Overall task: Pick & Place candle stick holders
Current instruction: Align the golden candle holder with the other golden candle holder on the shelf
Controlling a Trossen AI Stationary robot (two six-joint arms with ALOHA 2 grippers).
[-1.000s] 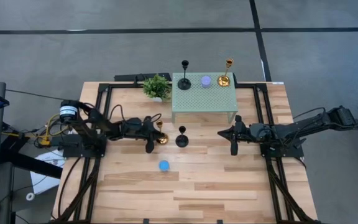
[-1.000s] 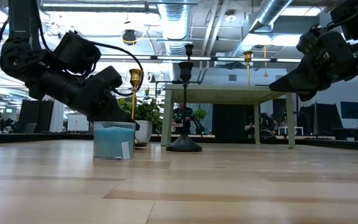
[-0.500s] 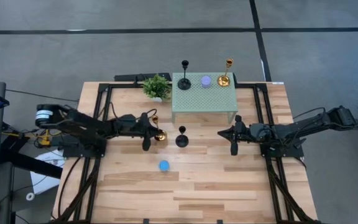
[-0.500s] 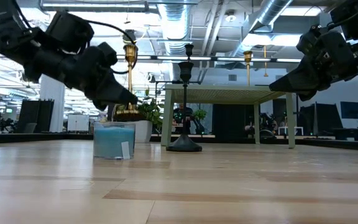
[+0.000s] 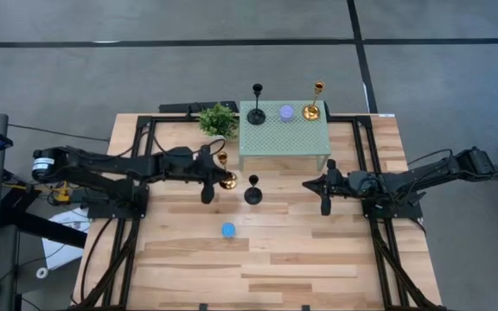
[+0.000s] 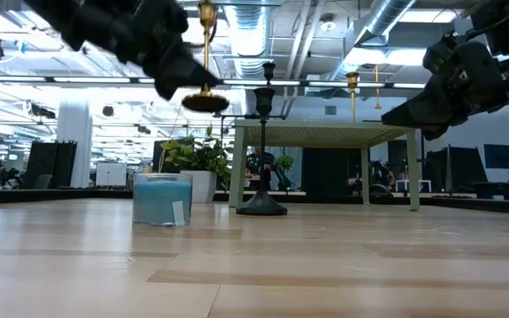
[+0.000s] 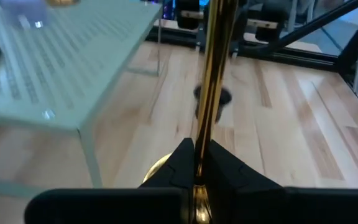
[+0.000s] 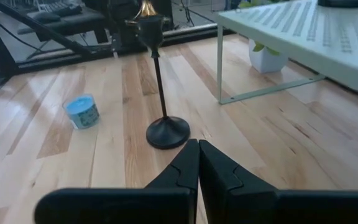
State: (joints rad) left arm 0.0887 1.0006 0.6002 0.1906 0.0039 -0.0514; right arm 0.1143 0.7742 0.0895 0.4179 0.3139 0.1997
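Left gripper [image 5: 217, 177] clamps one shiny gold stemmed holder [image 6: 205, 53], lifted beside the green shelf's [image 5: 284, 138] left edge. Shelf carries three holders; bench [image 5: 318, 250] two. Right gripper [image 5: 323, 195] closed, empty.

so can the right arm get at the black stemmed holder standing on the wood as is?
Probably yes. The right gripper is shut and empty, and bare wood lies between it and the black stemmed holder. It must open first.

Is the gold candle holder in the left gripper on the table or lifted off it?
Lifted: low view shows gold holder in left gripper, base above the table.
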